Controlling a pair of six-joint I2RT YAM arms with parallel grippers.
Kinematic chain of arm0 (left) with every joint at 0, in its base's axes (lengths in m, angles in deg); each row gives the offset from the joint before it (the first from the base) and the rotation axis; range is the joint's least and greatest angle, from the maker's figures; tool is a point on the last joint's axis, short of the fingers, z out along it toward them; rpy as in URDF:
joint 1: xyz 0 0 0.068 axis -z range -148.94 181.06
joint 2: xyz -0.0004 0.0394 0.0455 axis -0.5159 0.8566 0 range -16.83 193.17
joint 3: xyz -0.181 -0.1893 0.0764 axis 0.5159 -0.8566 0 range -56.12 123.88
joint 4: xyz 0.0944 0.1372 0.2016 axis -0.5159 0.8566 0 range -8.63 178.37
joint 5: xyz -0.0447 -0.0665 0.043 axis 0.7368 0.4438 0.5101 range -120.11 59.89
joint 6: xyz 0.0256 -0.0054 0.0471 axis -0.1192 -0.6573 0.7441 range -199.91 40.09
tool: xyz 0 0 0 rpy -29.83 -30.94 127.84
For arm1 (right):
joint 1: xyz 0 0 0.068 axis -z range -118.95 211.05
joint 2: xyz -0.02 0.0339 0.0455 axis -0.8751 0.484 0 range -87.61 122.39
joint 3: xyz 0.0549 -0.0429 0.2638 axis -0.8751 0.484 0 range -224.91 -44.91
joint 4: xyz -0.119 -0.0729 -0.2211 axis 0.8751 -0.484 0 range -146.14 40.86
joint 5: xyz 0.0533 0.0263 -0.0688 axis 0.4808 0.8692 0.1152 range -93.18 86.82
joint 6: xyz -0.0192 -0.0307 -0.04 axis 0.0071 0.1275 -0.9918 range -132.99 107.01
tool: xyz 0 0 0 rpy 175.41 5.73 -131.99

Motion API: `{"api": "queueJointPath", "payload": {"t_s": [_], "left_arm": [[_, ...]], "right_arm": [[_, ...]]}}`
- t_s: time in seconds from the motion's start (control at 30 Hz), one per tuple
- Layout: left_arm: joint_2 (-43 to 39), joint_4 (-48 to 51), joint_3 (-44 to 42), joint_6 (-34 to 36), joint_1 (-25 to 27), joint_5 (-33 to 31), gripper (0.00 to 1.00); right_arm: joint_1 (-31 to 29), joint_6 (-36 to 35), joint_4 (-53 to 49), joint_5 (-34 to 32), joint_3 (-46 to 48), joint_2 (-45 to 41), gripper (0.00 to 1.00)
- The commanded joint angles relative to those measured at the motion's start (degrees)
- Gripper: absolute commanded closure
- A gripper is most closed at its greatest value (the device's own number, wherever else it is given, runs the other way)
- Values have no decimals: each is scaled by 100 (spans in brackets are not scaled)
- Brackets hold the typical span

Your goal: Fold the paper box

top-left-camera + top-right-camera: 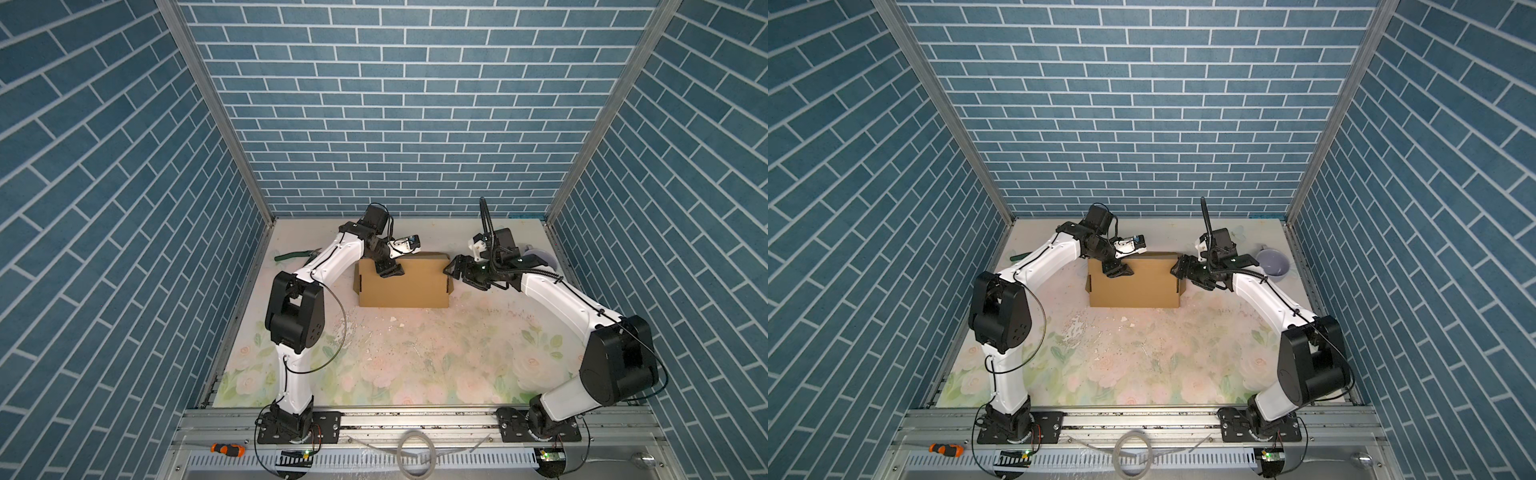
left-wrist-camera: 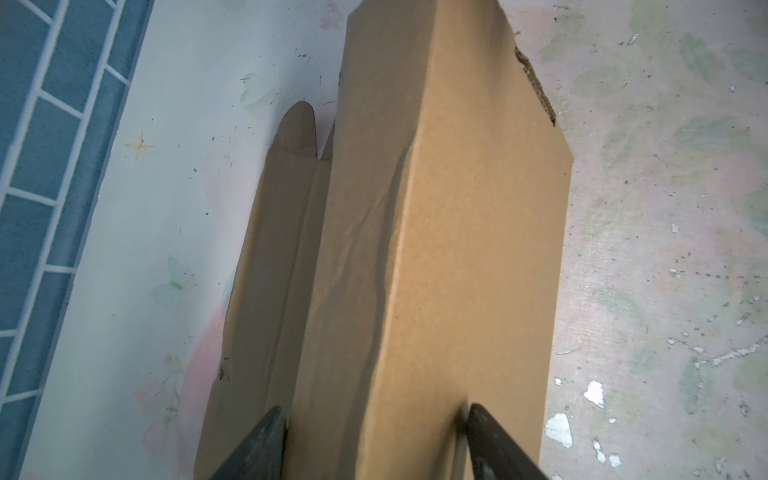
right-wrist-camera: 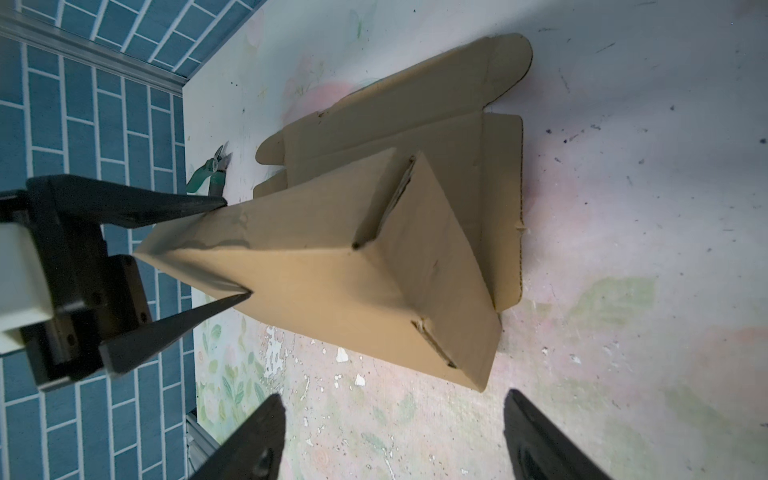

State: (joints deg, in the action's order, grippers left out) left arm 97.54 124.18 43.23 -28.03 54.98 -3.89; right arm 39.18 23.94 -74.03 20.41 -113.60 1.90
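The paper box (image 1: pixel 403 286) (image 1: pixel 1133 286) is plain brown cardboard and stands partly folded at the back middle of the table. Its front panel rises into a hollow, creased ridge (image 2: pixel 436 208) (image 3: pixel 332 249). A flat panel with rounded tabs (image 3: pixel 415 112) (image 2: pixel 274 249) lies behind it toward the back wall. My left gripper (image 1: pixel 390 271) (image 1: pixel 1118 269) (image 2: pixel 378 419) (image 3: pixel 237 249) straddles the ridge's left end, one finger on each side, both touching the cardboard. My right gripper (image 1: pixel 452 270) (image 1: pixel 1179 269) (image 3: pixel 392 415) hangs open just off the box's right end, with only bare table between its fingers.
Green-handled pliers (image 1: pixel 291 255) (image 1: pixel 1019 256) (image 3: pixel 205 178) lie at the back left by the wall. A lavender cup (image 1: pixel 1273 266) stands at the back right behind my right arm. An orange-handled screwdriver (image 1: pixel 226 449) and a cable loop (image 1: pixel 415 453) rest on the front rail.
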Motion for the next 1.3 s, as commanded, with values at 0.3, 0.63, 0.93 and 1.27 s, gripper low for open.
{"api": "queueJointPath", "payload": {"t_s": [0.3, 0.63, 0.93, 1.27], "left_arm": [[-1176, -597, -1394, -610, 118, -104, 26], [-2655, -2634, -3491, -849, 1212, -2256, 24], [-3964, -3137, -5203, -1784, 3273, -4486, 0], [-5238, -2304, -5354, -3471, 4217, -4370, 0]], "right_arm": [[491, 887, 378, 827, -1699, 1344, 15], [117, 676, 186, 2192, -1750, 1559, 19], [-465, -106, -344, 1158, 219, -11, 21], [-1274, -288, 698, -873, 2089, -986, 24]]}}
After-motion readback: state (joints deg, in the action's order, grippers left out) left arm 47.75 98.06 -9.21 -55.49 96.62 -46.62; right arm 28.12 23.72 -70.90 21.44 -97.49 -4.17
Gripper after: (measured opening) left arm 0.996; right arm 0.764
